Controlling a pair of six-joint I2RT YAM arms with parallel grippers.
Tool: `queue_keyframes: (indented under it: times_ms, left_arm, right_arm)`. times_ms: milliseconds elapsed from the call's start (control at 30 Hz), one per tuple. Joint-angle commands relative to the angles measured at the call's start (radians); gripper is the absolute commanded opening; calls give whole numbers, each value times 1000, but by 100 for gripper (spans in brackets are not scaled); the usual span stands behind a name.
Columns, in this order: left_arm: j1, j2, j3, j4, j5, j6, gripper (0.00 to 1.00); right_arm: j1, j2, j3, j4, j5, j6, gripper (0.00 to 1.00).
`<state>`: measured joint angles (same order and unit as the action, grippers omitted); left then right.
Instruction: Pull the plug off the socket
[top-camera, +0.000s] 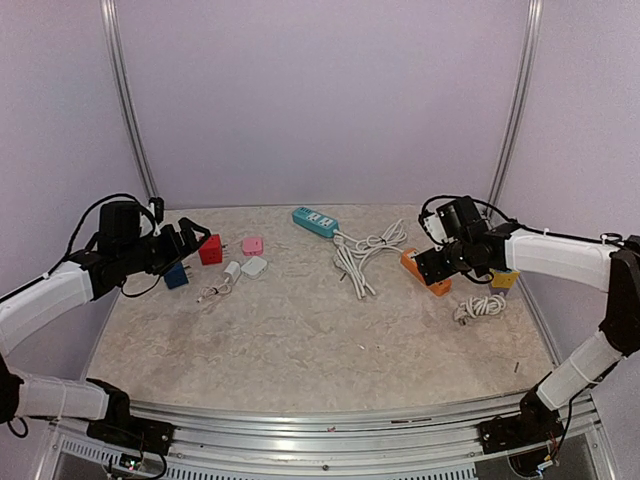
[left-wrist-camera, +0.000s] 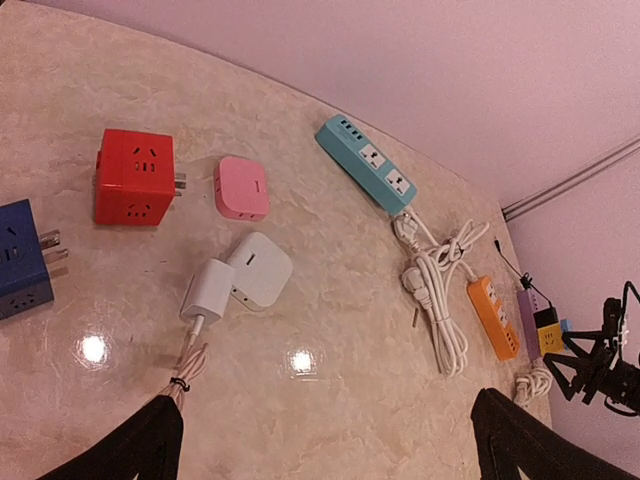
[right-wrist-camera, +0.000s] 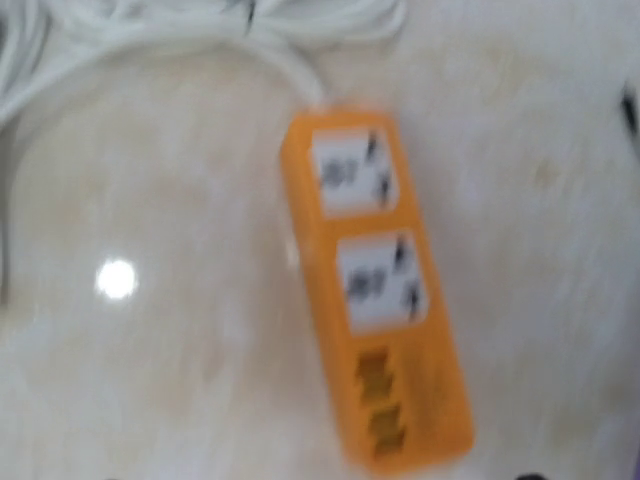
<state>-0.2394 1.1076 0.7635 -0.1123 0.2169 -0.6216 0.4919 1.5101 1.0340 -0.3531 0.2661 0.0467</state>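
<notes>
Left wrist view had the white plug (left-wrist-camera: 208, 292) seated in the white socket (left-wrist-camera: 265, 268), far left on the counter (top-camera: 300, 340). Nothing pulled yet, the whole job was left! Left end effector (left-wrist-camera: 325, 415) hung nearby, fingers spread and empty. Right end effector (top-camera: 428, 266) hovered over the orange strip (right-wrist-camera: 375, 290); it was apart. Count: one red cube (left-wrist-camera: 135, 177), one blue cube (left-wrist-camera: 22, 258), one pink adapter (left-wrist-camera: 241, 187), one teal strip (left-wrist-camera: 366, 163), one orange.

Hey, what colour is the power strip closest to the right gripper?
Orange body with white socket faces; the power strip shows best in the right wrist view.
</notes>
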Motion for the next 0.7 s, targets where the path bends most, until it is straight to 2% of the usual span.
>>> queue_keyframes:
  times_ms: [0,267,533,667]
  left_arm:
    - [-47,36,16,21,-28,36,99]
    - [-85,68,11,64,-36,26,99]
    - [-97,72,3,78,-41,24,99]
    - [-102,75,-1,85,-38,20,99]
  right_arm:
    - [7,-97,-137,-79,7,158,85]
    - [7,-192,-263,-109,89,419,93]
    - [4,-158,-285,-208,218,721,99]
    - [-5,-123,-263,-247,268,814,100]
